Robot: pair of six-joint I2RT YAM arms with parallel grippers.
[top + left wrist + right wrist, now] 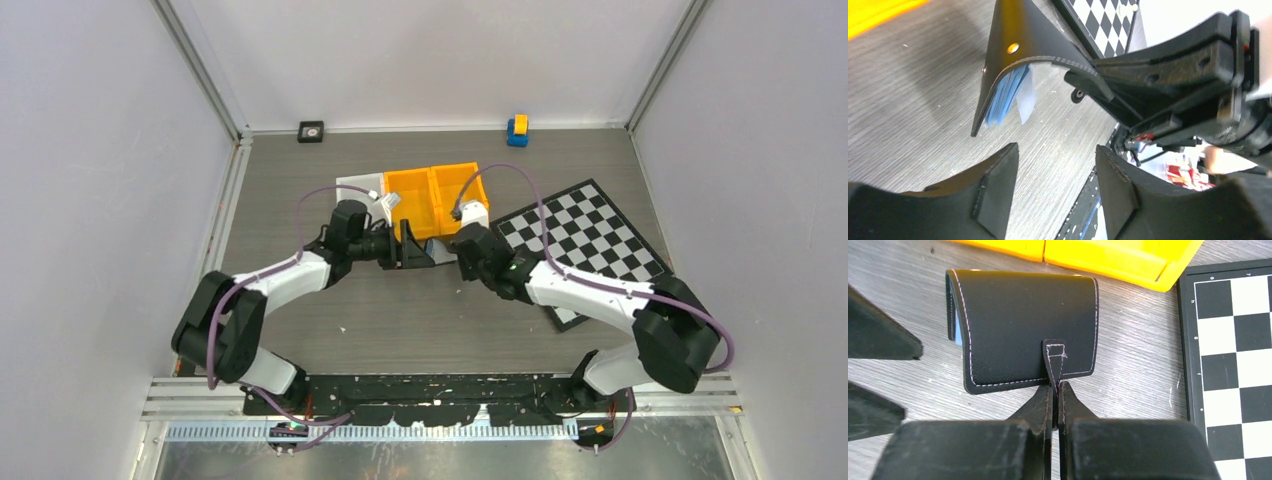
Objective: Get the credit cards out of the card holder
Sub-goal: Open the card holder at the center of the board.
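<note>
Right tool [1055, 388] clamps the strap tab [1055, 357] of the card holder [1018, 320]; left tool [1055, 150] stands apart, empty.

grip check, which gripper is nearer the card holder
Right. The right gripper is shut on the strap tab of the card holder; the left gripper is open, just off its open edge.

A black card holder [1023, 35] hangs in the air above the grey wood-grain desk [913, 100]. It is folded slightly open, showing pale blue inner panels [1005, 95] and a brass snap stud. From the right, the right claw [1087, 71] pinches its stitched strap. Below, the left claw [1057, 150] has its fingers spread apart and holds nothing. A checkered board [1098, 22] lies behind, and an orange shape [873, 15] fills the top-left corner.
</note>
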